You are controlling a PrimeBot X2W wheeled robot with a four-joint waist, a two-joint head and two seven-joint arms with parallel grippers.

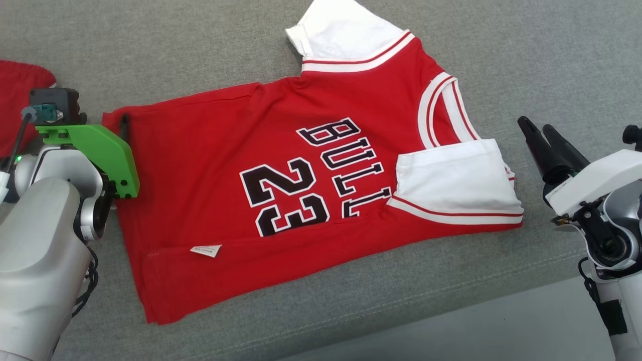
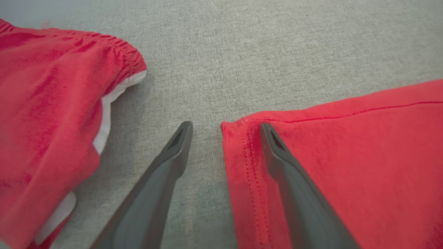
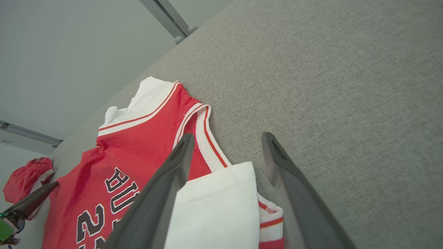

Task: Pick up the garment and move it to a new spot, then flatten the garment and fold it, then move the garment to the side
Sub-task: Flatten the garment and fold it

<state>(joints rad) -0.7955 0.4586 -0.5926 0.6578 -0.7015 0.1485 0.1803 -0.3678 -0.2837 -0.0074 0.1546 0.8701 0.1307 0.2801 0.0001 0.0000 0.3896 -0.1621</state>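
Observation:
The garment (image 1: pixel 210 165) is a red jersey with black "BULL 23" lettering and white sleeves, lying flat on the grey cushion. Its near sleeve (image 1: pixel 451 185) is folded onto the front, and a small white label (image 1: pixel 205 249) shows by the near edge. My left gripper (image 1: pixel 120 131) is at the garment's left hem corner. In the left wrist view the gripper (image 2: pixel 225 126) is open, one finger over the red hem (image 2: pixel 363 145) and the other over bare cushion. My right gripper (image 1: pixel 535 124) stands open to the right of the collar end, holding nothing. The right wrist view has its fingers (image 3: pixel 228 136) above the folded sleeve (image 3: pixel 214 204).
A second red piece with white trim (image 1: pixel 20 100) (image 2: pixel 45 114) lies bunched at the far left, close to my left arm. The grey cushion (image 1: pixel 150 50) stretches behind and to the right. Its front seam runs near the bottom, with pale floor (image 1: pixel 501 326) beyond.

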